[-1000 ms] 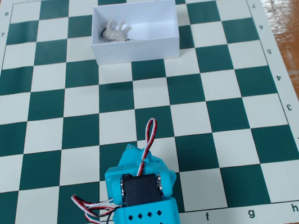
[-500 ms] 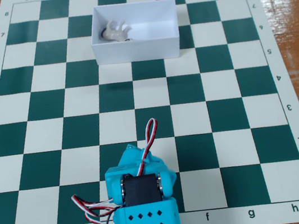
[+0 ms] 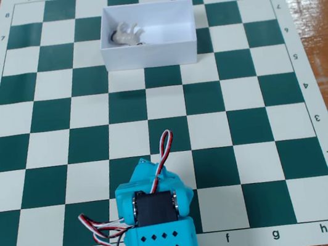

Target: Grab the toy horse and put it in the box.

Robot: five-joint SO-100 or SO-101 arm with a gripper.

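The white box (image 3: 150, 54) stands on the far part of the chessboard, around columns d to f in rows 6 and 7. The toy horse (image 3: 126, 35), pale grey-white with dark markings, lies on its side inside the box at its left end. The turquoise arm is folded back at the near edge of the board. Its gripper (image 3: 152, 167) points toward the box, several squares short of it. The arm's body hides the fingertips, so I cannot tell whether the jaws are open or shut. Nothing shows in the gripper.
The green and white chessboard mat (image 3: 244, 116) lies on a wooden table (image 3: 323, 23). Red, white and black servo wires (image 3: 164, 145) loop over the arm's top and left side. No other pieces stand on the board.
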